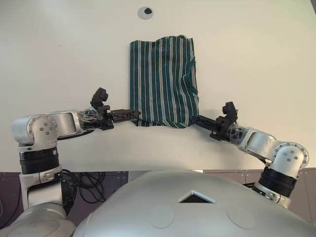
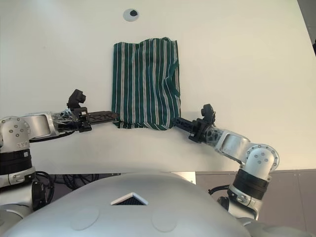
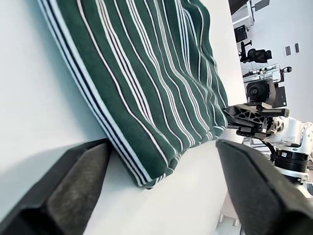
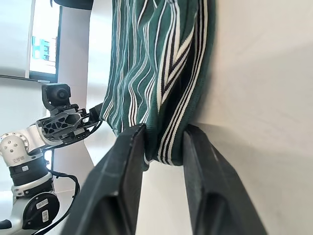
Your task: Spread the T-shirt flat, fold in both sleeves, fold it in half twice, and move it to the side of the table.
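**Taking hold of the near hem for a half fold**

A soft knit, dark green T-shirt (image 1: pixel 160 79) with thin white and navy stripes lies near the middle of the smooth white table (image 1: pixel 256 59). It is narrowed to 1 upright rectangle with its long sides running from the far edge toward the near edge. A folded-in layer shows along its right side, so the sleeves look tucked and the half folds look still to come.

The left gripper (image 1: pixel 132 115) sits at the shirt's near left corner. Its 2 fingers (image 3: pixel 78 181) stand wide apart, and the hem corner lies against 1 of them with nothing pinched. The right gripper (image 1: pixel 197 119) is at the near right corner, its 2 fingers (image 4: pixel 124 186) pressed together on the bunched hem.

The fabric looks light and limp, likely to sag and drag between 2 holds, and the stacked layers may slide apart on the slick tabletop. The thicker banded hem at the 2 near corners seems the best place to pinch, catching every layer at once. A hold that takes only the top layer would probably undo the sleeve fold as the corners rise.

I can read no label, logo or writing on the shirt or the table. A small round grey disc (image 1: pixel 145 12) sits near the far edge.
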